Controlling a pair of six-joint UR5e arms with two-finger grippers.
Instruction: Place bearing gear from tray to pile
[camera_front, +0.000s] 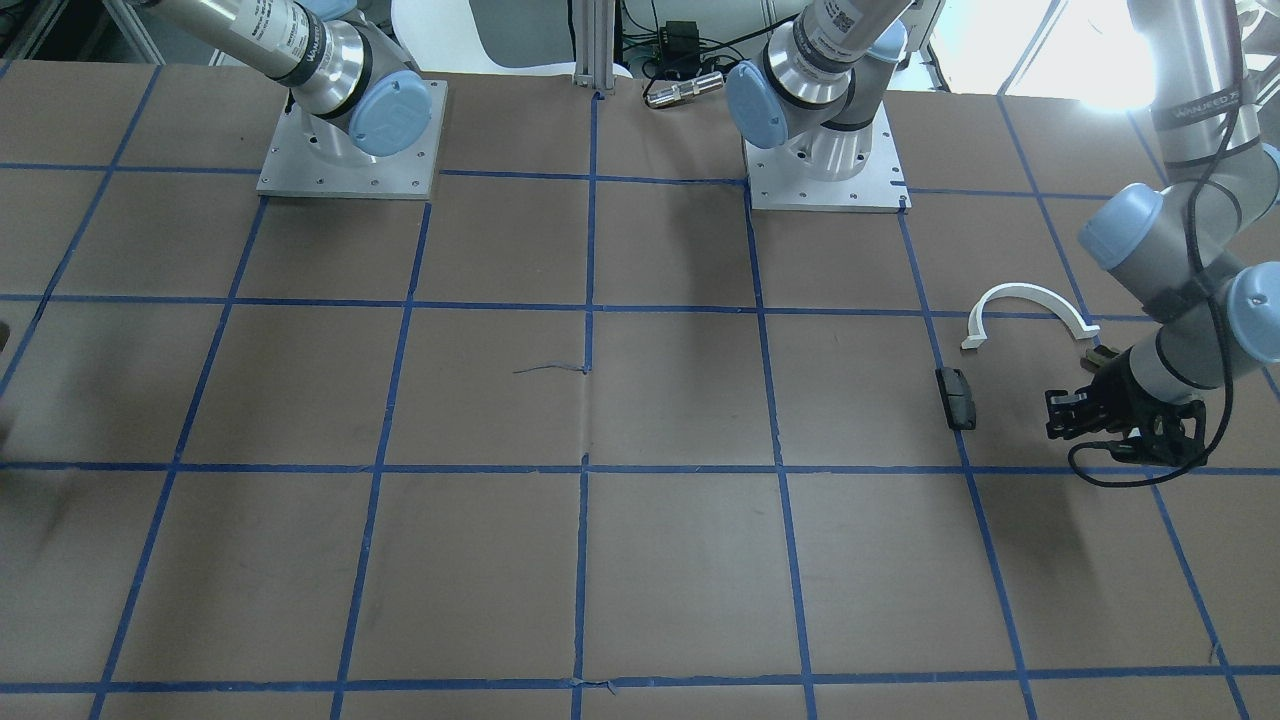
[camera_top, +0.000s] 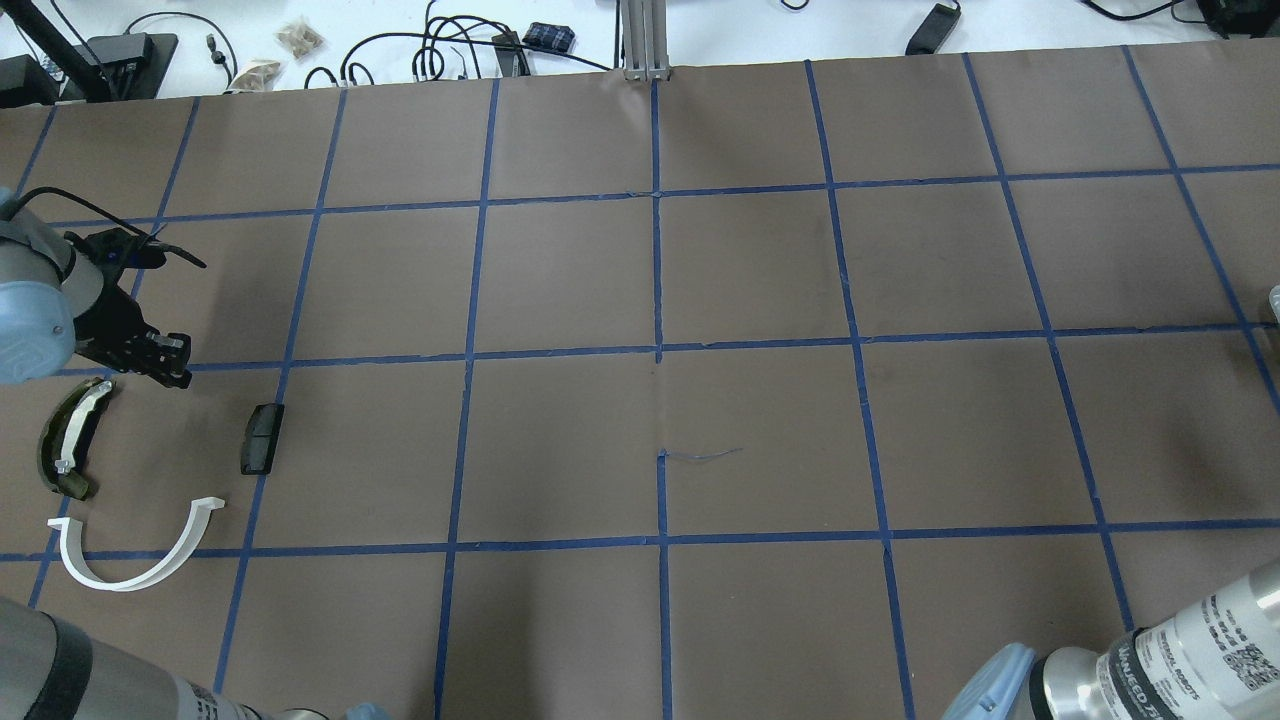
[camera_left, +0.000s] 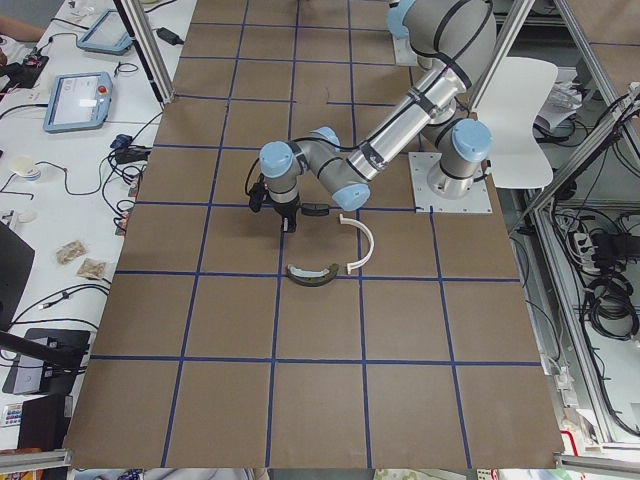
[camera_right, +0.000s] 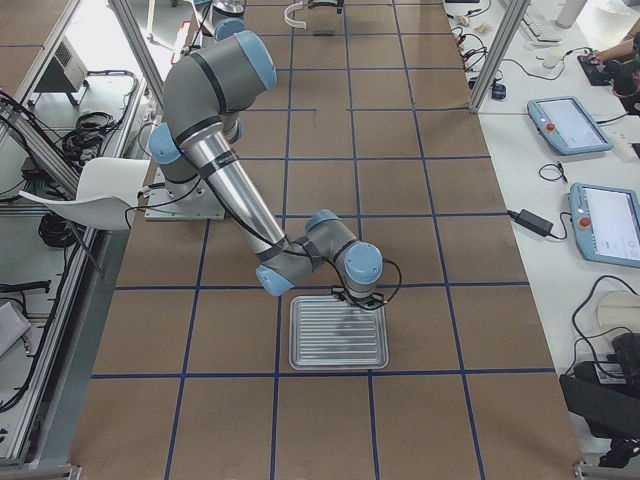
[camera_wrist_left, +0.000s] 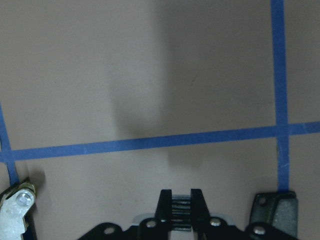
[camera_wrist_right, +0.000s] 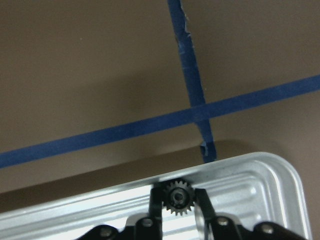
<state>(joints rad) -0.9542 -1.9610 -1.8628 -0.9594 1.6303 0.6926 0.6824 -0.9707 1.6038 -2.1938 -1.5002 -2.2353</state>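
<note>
So the bearing gear (camera_wrist_right: 176, 198) is over the corner of the tray (camera_wrist_right: 280, 170), sitting right between the fingers of the right tool (camera_wrist_right: 177, 191). Going by the wrist view, both fingers look pressed against its teeth, so I'd call that clamped on the gear. Can't tell whether it's off the tray floor yet.

The pile is way over at the other end of the surface (camera_top: 660, 300), well apart from the tray: a white half-ring (camera_top: 135, 555), an olive-green curved piece (camera_top: 70, 440) with a white insert, and a small dark block (camera_top: 262, 438). The left tool (camera_top: 165, 360) hovers just beside the olive piece, fingers closed on a small ridged piece.

Progress-wise, I'd say this is early. The grab looks done or nearly so, but the lift, the carry across and the drop at the pile are all left. No gear among the pile parts that I can see.
</note>
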